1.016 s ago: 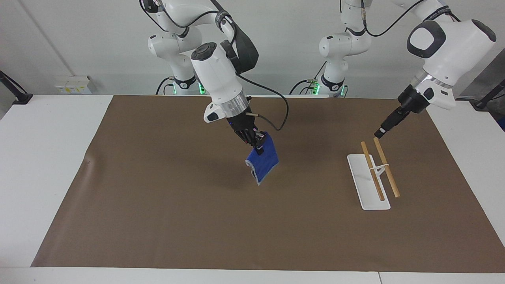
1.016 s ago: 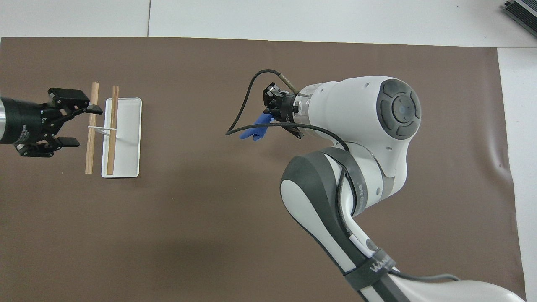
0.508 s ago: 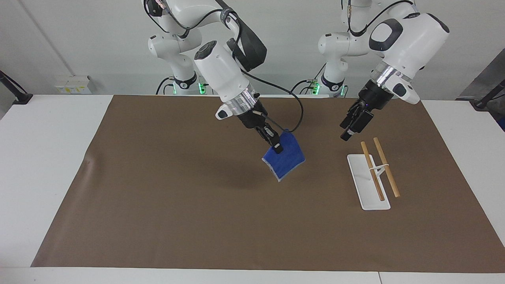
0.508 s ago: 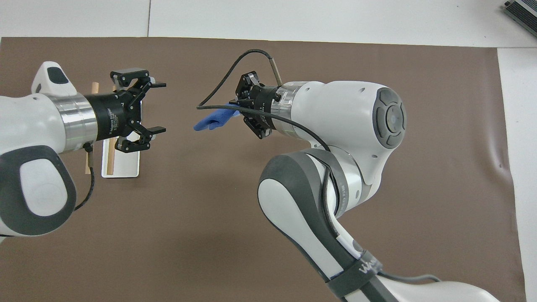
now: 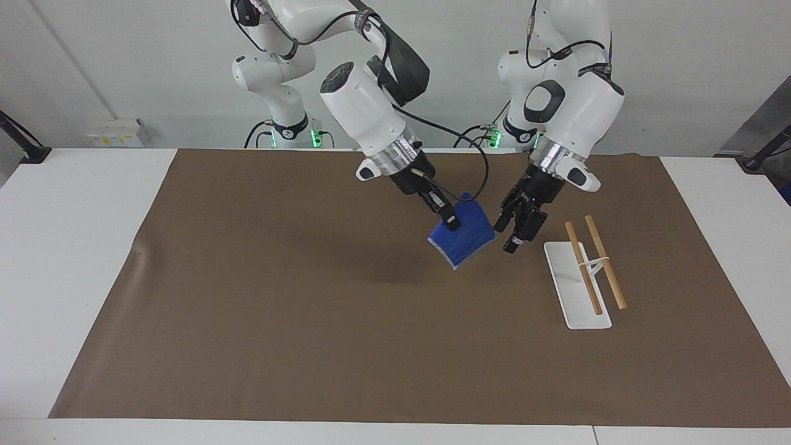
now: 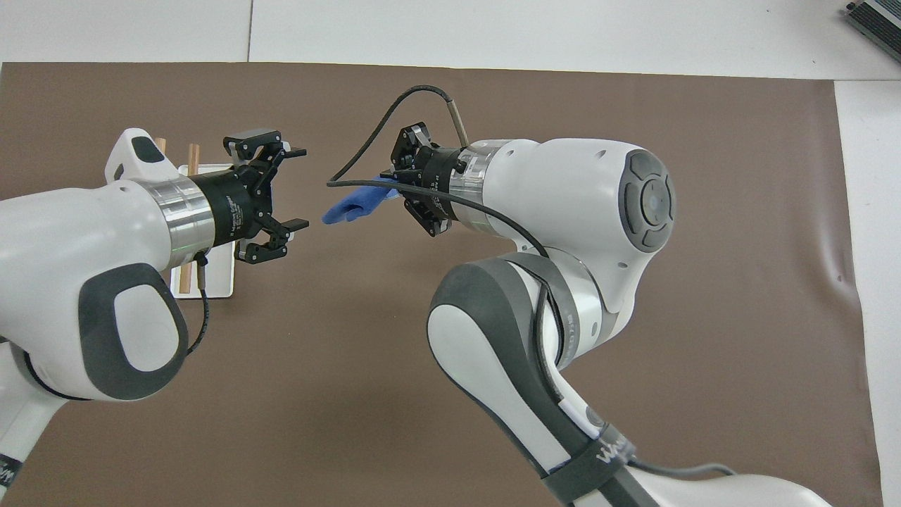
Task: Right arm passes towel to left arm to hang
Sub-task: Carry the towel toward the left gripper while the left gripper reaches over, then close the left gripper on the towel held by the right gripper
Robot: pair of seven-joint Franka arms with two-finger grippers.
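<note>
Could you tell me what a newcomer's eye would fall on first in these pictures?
Most striking is the bright blue towel, hanging in the air over the middle of the brown mat, pinched by the right gripper. Close beside it the left gripper hangs open, facing the towel's free edge. A white rack with two wooden rails stands toward the left arm's end.

White table (image 5: 74, 259), brown mat (image 5: 278, 321) spread over most of top. Plain white wall (image 5: 123, 55) at robots' end. Socket box (image 5: 112, 133) low on wall. Black clamp stand (image 5: 25, 145) at table corner.
</note>
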